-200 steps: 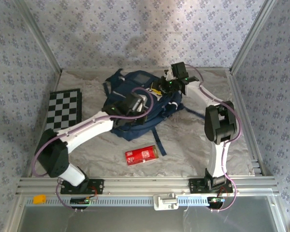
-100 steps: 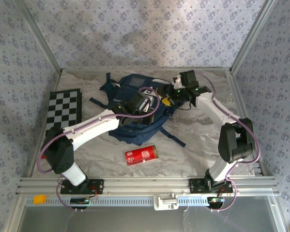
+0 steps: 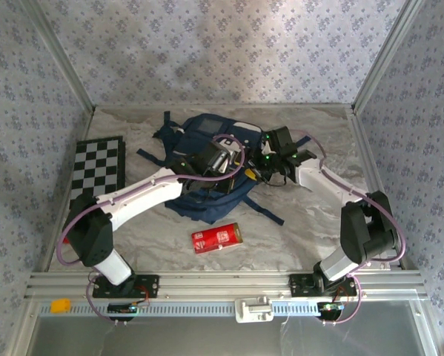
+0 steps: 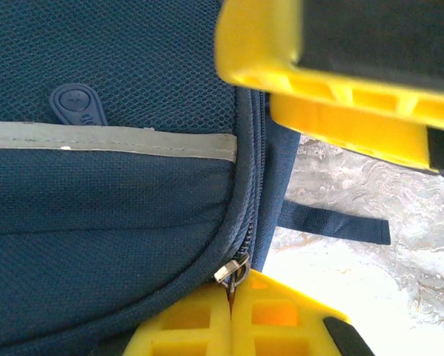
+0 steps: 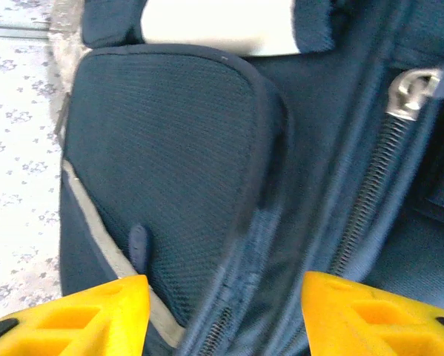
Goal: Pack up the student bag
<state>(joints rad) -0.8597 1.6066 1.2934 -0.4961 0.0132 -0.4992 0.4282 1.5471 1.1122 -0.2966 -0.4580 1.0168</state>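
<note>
The student bag (image 3: pixel 201 132), navy with pale patches, lies at the middle back of the table. My left gripper (image 3: pixel 237 169) rests at its right edge. In the left wrist view its yellow fingers (image 4: pixel 192 326) are shut on the metal zipper pull (image 4: pixel 233 268) of the bag (image 4: pixel 118 208). My right gripper (image 3: pixel 257 172) sits just right of it, over the same edge. In the right wrist view it (image 5: pixel 222 319) stands open above the bag (image 5: pixel 170 148), a zipper track and fabric fold between its fingers. A silver slider (image 5: pixel 411 87) shows at upper right.
A red box (image 3: pixel 216 238) lies on the table in front of the bag. A checkered board (image 3: pixel 97 169) lies at the left. Dark straps (image 3: pixel 264 211) trail from the bag toward the front. Metal frame rails run along both sides.
The right arm swung from the back right down to the bag's right edge, beside the left gripper, and its jaws widened. The bag shifted and turned slightly. The left gripper stayed shut.
</note>
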